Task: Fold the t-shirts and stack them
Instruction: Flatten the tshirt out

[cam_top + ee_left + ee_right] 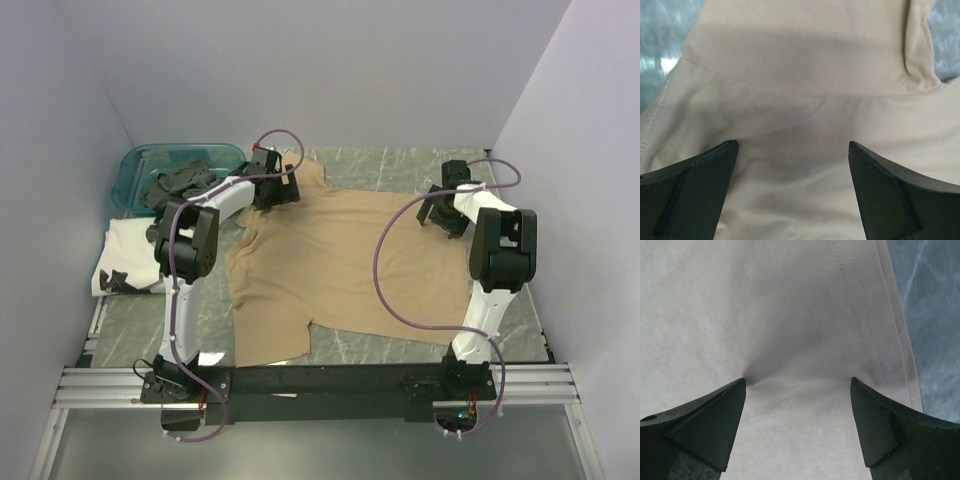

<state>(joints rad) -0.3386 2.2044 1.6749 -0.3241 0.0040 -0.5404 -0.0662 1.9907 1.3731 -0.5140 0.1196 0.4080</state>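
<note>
A tan t-shirt lies spread on the grey marbled table. My left gripper is open over its far left part, near a sleeve seam; in the left wrist view the tan cloth fills the gap between the fingers. My right gripper is open and pressed onto the shirt's far right corner; in the right wrist view the cloth dimples at a fingertip and the stitched hem runs past the right finger. Dark shirts lie in a bin. A white garment lies at the left.
A teal plastic bin stands at the far left corner. White walls close in the table on three sides. A black rail and metal frame run along the near edge. Bare table shows right of the hem.
</note>
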